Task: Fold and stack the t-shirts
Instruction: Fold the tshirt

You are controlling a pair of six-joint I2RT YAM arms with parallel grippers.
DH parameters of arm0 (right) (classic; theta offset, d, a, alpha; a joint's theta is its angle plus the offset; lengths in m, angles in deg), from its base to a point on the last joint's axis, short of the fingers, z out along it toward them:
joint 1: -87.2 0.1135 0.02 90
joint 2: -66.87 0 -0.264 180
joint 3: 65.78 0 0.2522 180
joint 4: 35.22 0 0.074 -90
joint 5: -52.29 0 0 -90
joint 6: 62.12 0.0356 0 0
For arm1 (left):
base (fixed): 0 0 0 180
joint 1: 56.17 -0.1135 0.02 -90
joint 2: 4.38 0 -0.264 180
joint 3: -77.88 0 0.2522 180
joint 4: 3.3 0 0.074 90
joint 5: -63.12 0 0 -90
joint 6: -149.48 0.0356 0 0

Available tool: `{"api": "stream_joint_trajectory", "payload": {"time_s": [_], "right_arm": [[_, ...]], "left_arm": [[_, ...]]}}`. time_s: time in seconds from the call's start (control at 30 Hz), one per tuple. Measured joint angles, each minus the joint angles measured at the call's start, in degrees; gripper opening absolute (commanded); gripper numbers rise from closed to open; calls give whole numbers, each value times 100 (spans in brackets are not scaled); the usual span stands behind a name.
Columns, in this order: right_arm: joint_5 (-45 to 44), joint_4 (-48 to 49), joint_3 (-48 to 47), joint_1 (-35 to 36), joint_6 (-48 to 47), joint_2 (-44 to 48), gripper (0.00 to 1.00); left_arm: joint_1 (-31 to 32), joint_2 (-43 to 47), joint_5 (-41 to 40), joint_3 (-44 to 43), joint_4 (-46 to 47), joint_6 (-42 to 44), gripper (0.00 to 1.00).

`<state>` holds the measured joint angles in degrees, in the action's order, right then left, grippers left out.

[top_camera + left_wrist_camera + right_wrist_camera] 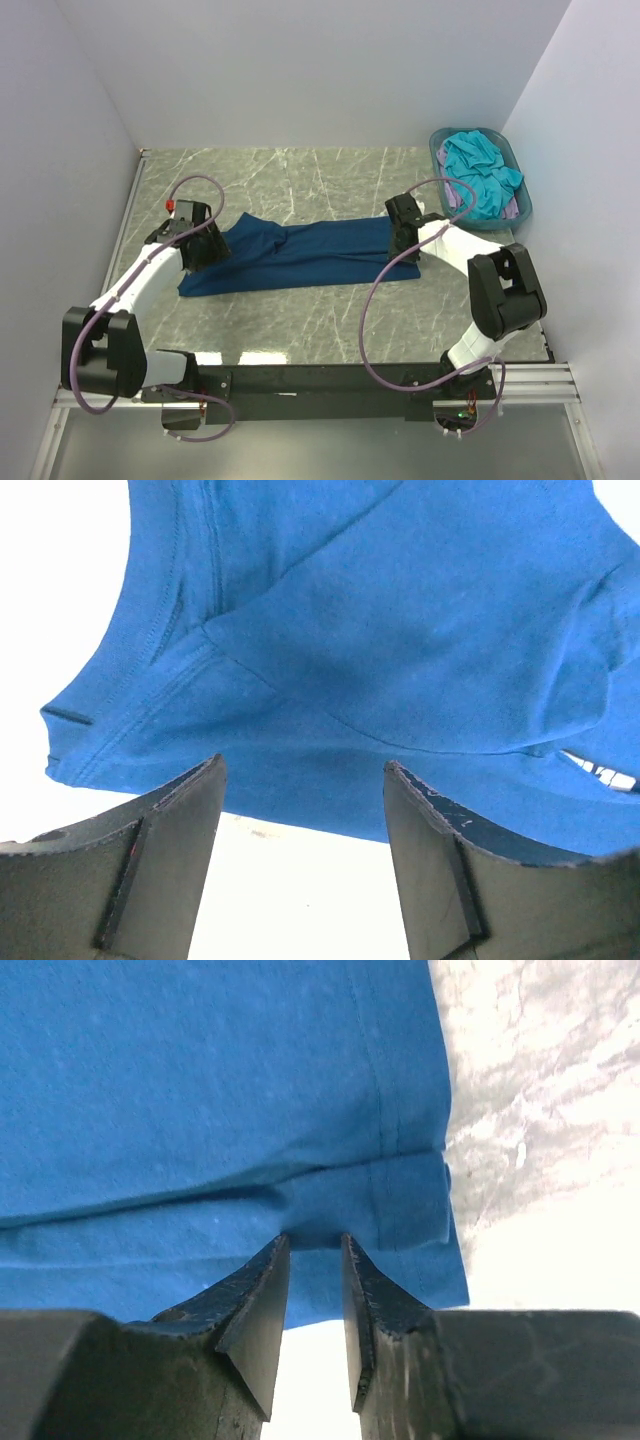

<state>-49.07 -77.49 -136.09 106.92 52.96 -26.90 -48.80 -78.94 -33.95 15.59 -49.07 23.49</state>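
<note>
A dark navy t-shirt (pixel 300 255) lies as a long flat strip across the marble table (pixel 320 180). My left gripper (pixel 212 248) is low at its left end. In the left wrist view this gripper (pixel 302 763) is open wide, with the shirt's (pixel 400 630) seamed edge just past the fingertips and nothing between them. My right gripper (pixel 403 243) is at the shirt's right end. In the right wrist view it (pixel 315 1240) is open only a narrow gap, tips against a hemmed fold of the shirt (pixel 200 1080). A turquoise t-shirt (pixel 480 170) and a pale lilac one (pixel 512 212) lie in the basket.
The teal plastic basket (pixel 436 150) stands in the far right corner against the walls. White walls close the table on the left, back and right. A black rail (pixel 320 380) with both arm bases runs along the near edge.
</note>
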Motion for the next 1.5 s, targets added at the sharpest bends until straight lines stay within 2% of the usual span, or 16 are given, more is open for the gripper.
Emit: {"api": "stream_joint_trajectory", "payload": {"time_s": [0.7,1.2,1.37,1.5], "right_arm": [[149,190,-39,-52,15,-348,28],[42,280,-1132,-461,-151,-778,30],[168,232,-1082,-568,-195,-579,31],[315,92,-610,-568,-168,48,31]], "left_arm": [[0,122,-140,44,70,0,71],[0,122,-138,52,114,37,70],[0,122,-136,52,120,39,71],[0,122,-138,52,138,37,70]]}}
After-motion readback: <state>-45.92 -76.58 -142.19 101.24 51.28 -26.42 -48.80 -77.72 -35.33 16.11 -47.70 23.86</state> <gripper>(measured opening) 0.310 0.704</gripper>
